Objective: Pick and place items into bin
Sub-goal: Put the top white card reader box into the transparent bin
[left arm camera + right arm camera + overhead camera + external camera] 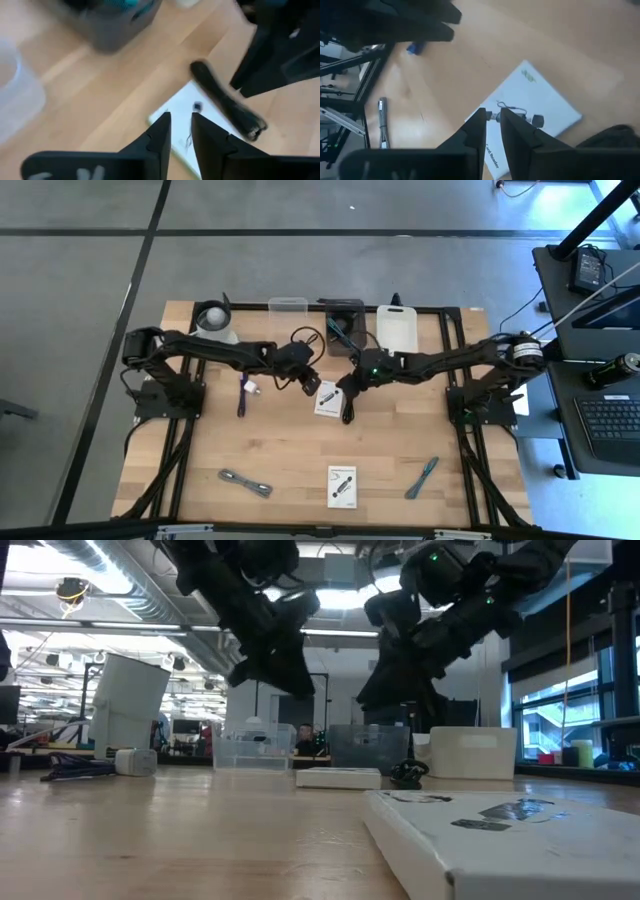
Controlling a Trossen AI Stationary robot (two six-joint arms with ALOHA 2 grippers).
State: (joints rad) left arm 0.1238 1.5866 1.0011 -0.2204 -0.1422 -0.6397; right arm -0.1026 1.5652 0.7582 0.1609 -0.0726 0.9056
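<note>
White card [527,107] beneath right end effector [492,122]

From overhead I can't read the print on the white card [341,486] at six o'clock. The right arm covers part of the middle card [326,399]. Low down, the near card [480,830] runs off frame.

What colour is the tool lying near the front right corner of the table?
Teal. The tool shows best in the high view.
</note>
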